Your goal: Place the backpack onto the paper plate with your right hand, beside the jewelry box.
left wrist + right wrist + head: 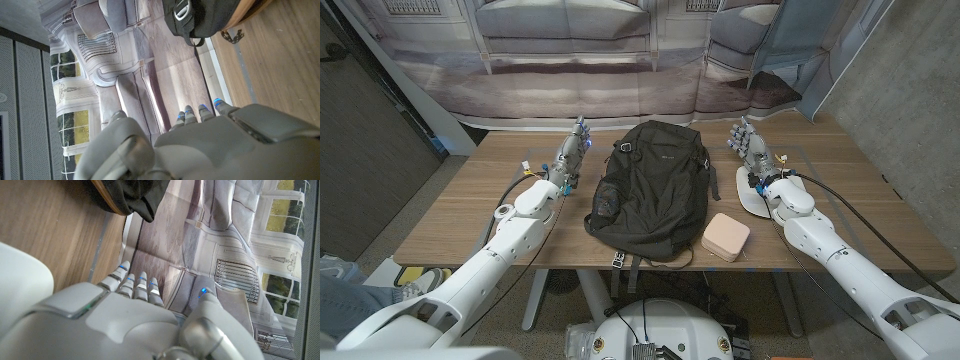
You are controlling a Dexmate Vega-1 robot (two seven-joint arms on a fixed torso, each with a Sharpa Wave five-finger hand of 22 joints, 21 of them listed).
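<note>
A black backpack (651, 187) lies flat in the middle of the wooden table, its straps hanging over the near edge. A white paper plate (750, 197) sits to its right, partly under my right wrist. A small pink jewelry box (726, 237) rests on the table near the front edge, just in front of the plate and beside the backpack's lower right corner. My right hand (750, 145) stands above the plate's far side, fingers straight and apart, holding nothing. My left hand (574, 150) stands left of the backpack, fingers extended, empty. An end of the backpack (200, 17) (132, 195) shows in both wrist views.
A printed backdrop of a sofa and windows (620, 50) hangs behind the table. A grey wall panel (890, 70) stands at the right. Bare tabletop (460, 210) lies to the left of my left arm and to the right (860, 190) of my right arm.
</note>
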